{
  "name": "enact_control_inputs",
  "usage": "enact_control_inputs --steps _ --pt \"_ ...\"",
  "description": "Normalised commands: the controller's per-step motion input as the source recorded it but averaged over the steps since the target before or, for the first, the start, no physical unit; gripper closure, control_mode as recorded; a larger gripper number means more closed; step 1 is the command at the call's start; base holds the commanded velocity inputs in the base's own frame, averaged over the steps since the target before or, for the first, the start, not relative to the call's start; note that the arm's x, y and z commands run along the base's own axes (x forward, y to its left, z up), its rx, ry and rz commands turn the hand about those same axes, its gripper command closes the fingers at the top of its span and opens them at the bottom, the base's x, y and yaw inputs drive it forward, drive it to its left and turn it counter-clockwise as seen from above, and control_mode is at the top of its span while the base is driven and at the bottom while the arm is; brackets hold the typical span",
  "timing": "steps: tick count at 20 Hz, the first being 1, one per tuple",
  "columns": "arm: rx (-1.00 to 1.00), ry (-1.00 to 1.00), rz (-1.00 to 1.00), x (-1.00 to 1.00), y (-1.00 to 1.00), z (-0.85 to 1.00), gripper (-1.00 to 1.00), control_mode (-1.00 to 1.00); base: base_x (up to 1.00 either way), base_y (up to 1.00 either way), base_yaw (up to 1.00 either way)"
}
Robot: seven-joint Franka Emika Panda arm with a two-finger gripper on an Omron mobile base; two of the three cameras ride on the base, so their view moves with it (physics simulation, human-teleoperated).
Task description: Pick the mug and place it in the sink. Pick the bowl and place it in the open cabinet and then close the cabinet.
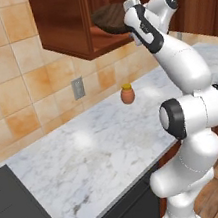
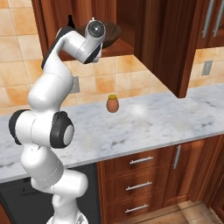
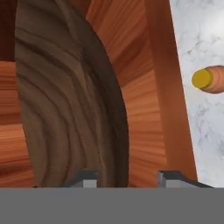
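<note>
The dark brown wood-grain bowl (image 1: 108,20) (image 2: 111,33) rests on the floor of the open wall cabinet (image 1: 65,22), its rim jutting slightly over the front edge. In the hand view the bowl (image 3: 65,109) looms close. My gripper (image 3: 127,178) is open and straddles the rim. One tip lies over the bowl's inside, and the other stands clear of the rim on the outer side. The cabinet door (image 2: 175,48) hangs open to the right. The mug and the sink's basin are out of view.
A small orange-brown jar with a yellow lid (image 1: 127,94) (image 2: 113,103) (image 3: 210,79) stands on the marble counter (image 1: 87,145) below the cabinet. A wall socket (image 1: 78,88) sits on the tiles. The sink's dark drainboard (image 1: 18,213) lies at the counter's left end, with drawers (image 2: 140,175) below the counter farther right.
</note>
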Motion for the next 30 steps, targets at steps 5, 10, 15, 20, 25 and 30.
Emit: enact_control_inputs --steps 5,10,15,20,25,30 --pt "0.0 -0.06 0.0 0.01 0.0 0.01 -1.0 -1.0 0.0 0.0 0.0" --pt "0.0 -0.14 0.0 0.06 0.07 0.12 -1.0 -1.0 0.0 0.0 0.0" --pt "-0.04 -0.26 0.0 0.41 0.15 0.15 -1.0 -1.0 0.0 0.0 0.0" --pt "-0.05 -0.22 0.0 0.48 0.07 0.02 -1.0 -1.0 0.0 0.0 0.0" --pt "0.02 -0.09 0.0 -0.41 0.0 0.26 -1.0 -1.0 0.0 0.0 0.0" --pt "0.07 0.05 -0.03 -0.84 0.0 0.15 -1.0 -1.0 0.0 0.0 0.0"
